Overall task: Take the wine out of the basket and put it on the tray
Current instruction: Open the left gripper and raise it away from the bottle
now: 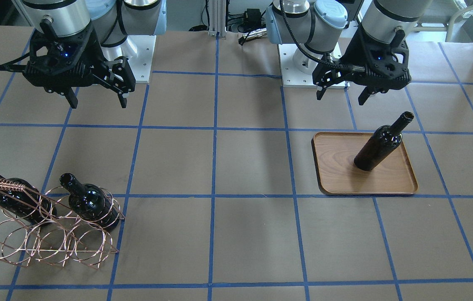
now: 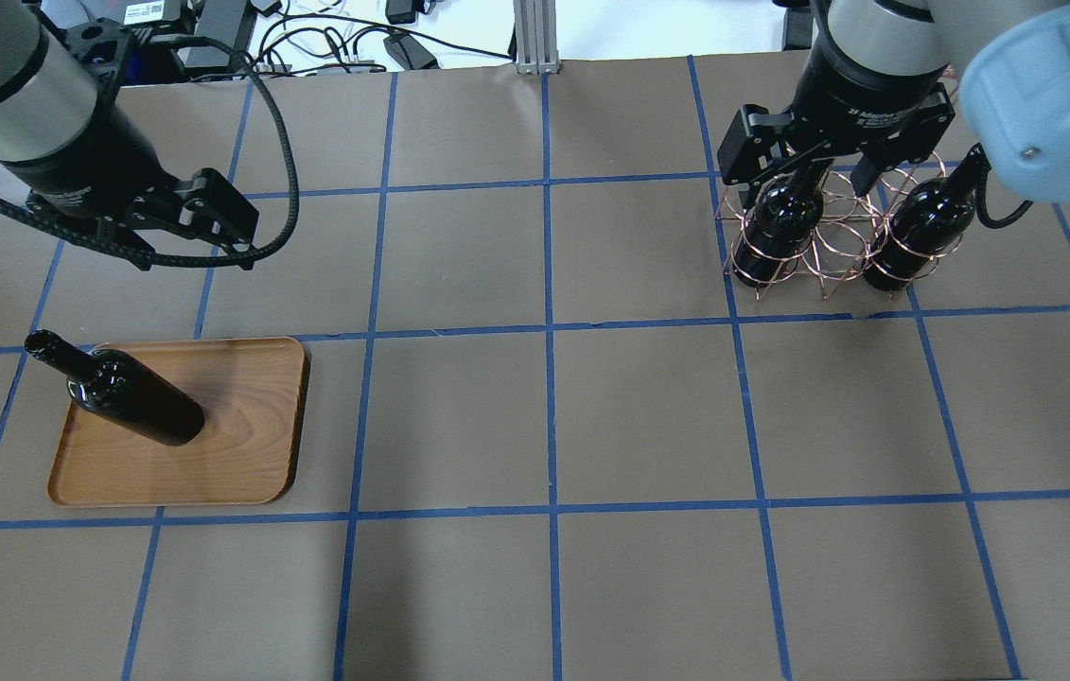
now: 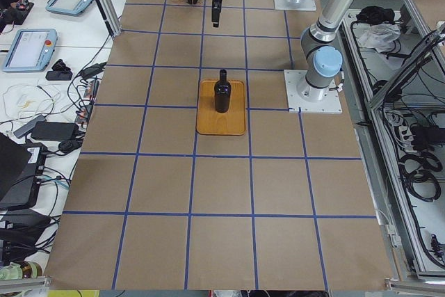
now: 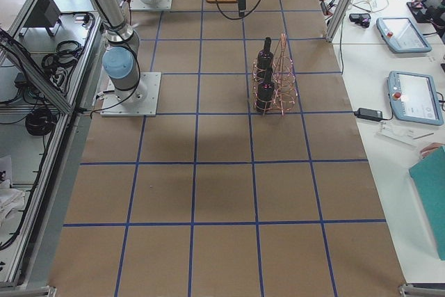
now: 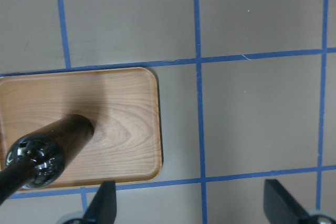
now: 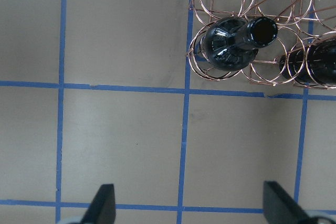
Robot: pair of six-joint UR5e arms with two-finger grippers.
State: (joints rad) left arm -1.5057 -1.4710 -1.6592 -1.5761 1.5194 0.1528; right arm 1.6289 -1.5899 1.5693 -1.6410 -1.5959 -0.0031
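Table [image 1: 253,167] under brown paper, ruled into squares by blue tape [image 1: 215,167].

On the robot's right half, far from its base, basket [image 1: 31,238] of copper wire rings, upright, with woven handle [image 1: 0,183] along the top. On the robot's left half, well apart from the basket, tray [image 1: 387,182] lying flat on the paper.

Left gripper [image 1: 341,99] raised above the table, beside the tray toward the table's middle, fingers spread wide with nothing between them. In its wrist view, tray and bottle off to one side of the gap, bare paper under it. Right gripper [image 1: 98,104] raised too, on the robot's side of the basket, fingers wide apart and empty. In its wrist view, only paper and tape under the gap, basket beyond the fingertips.

Wine [image 1: 380,144] standing upright near the middle of the tray, base on the wood, neck free, touched by neither gripper. Two more of the same kind upright in the basket's row nearest the robot: inner bottle [image 1: 90,205] in the end ring toward the table's middle, outer bottle [image 1: 14,200] in the end ring toward the table's right edge, one ring between them.
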